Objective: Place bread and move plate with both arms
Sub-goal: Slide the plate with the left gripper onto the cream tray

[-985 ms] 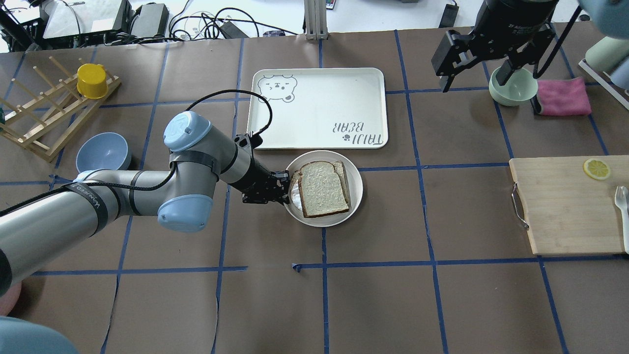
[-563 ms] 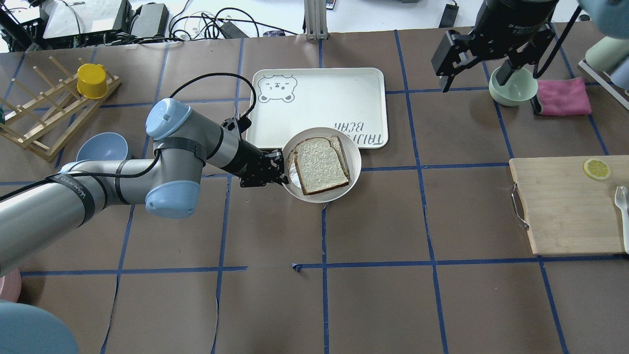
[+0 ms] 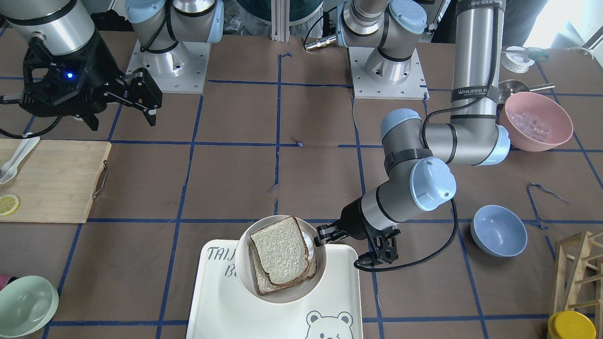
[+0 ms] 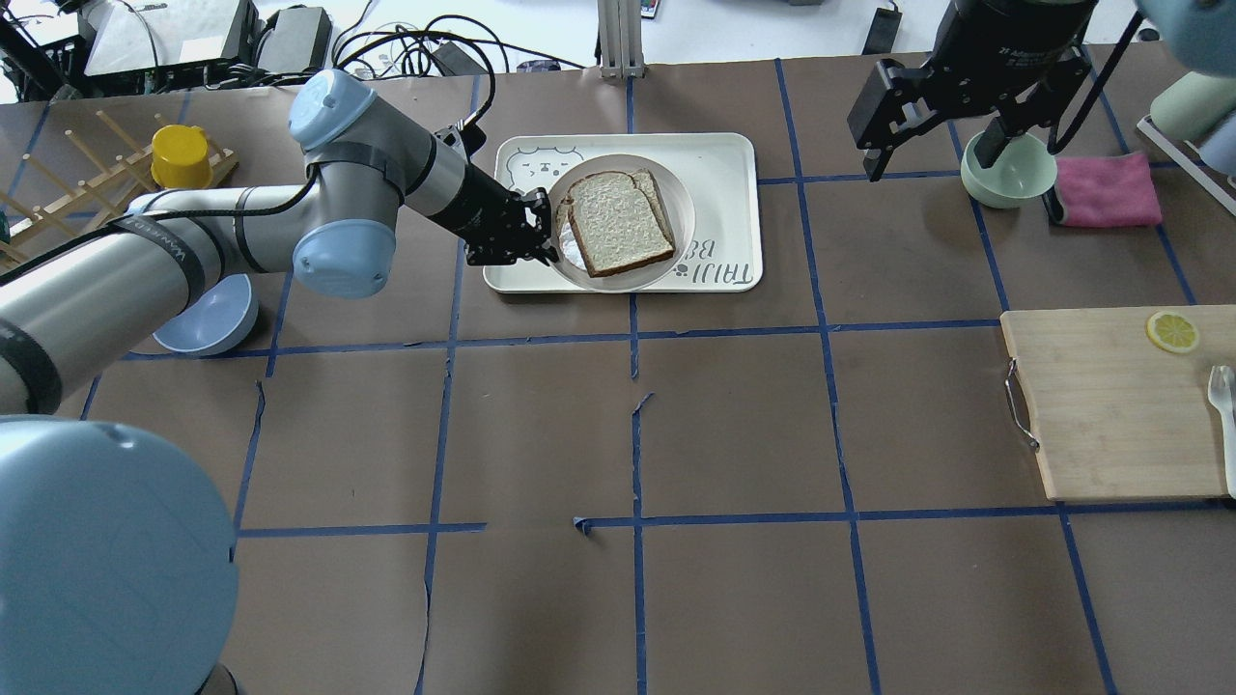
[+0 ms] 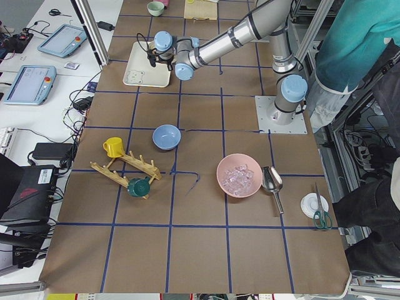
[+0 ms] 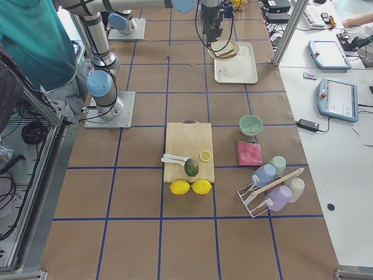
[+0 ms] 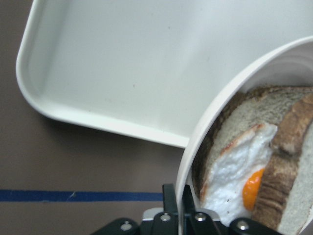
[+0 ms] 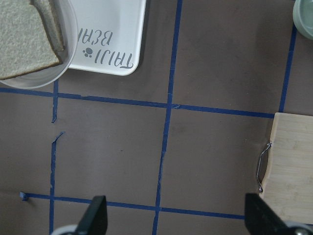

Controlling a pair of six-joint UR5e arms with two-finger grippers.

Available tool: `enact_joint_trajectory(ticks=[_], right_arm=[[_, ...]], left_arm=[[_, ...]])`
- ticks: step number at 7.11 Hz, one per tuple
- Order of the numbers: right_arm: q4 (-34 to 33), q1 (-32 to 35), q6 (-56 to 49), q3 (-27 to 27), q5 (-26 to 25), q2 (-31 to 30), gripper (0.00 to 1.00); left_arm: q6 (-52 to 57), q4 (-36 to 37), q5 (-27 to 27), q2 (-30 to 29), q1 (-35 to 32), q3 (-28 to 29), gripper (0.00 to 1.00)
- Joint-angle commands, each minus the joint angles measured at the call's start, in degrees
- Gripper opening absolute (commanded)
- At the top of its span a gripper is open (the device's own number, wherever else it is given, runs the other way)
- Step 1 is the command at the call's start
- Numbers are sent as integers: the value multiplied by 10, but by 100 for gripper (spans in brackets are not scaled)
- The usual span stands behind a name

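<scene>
The round off-white plate (image 4: 682, 193) is over the near-middle part of the white tray (image 4: 719, 159); I cannot tell if it rests on it. The bread (image 4: 618, 222) with a dark brown crust lies on top of a second slice, with a fried egg (image 7: 230, 164) between them. My left gripper (image 4: 543, 230) is shut on the plate's left rim (image 7: 203, 139). The plate (image 3: 241, 252) and the bread (image 3: 280, 252) also show in the front view, next to the left gripper (image 3: 321, 235). My right gripper (image 4: 964, 188) is open and empty, high at the far right (image 8: 178, 220).
A green bowl (image 4: 1014, 179) and pink cloth (image 4: 1106, 188) lie under the right arm. A wooden cutting board (image 4: 1110, 405) with a lemon slice is at the right edge. A blue bowl (image 4: 208, 323) and a rack with a yellow cup (image 4: 179, 159) are at the left.
My left gripper has carried the plate with the bread away from the table's middle, back over the tray. The right arm has not moved.
</scene>
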Motion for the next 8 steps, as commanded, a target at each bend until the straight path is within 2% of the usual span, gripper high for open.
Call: enact_joint_trajectory(ticks=[1, 2, 4, 5, 6, 8], right_arm=[[0, 0, 1, 1, 0, 0, 100], [0, 0, 1, 3, 0, 0, 100], [0, 0, 1, 4, 0, 0, 100], [0, 0, 1, 4, 0, 0, 100], [0, 0, 1, 4, 0, 0, 100], [0, 0, 1, 4, 0, 0, 100]], left_arm=[[0, -8, 2, -84, 0, 99, 0], [0, -8, 2, -106, 0, 116, 0], [-18, -8, 7, -123, 0, 113, 0], [-20, -8, 32, -125, 0, 115, 45], [-19, -8, 45, -114, -1, 117, 99], [-19, -61, 46, -74, -4, 117, 100]])
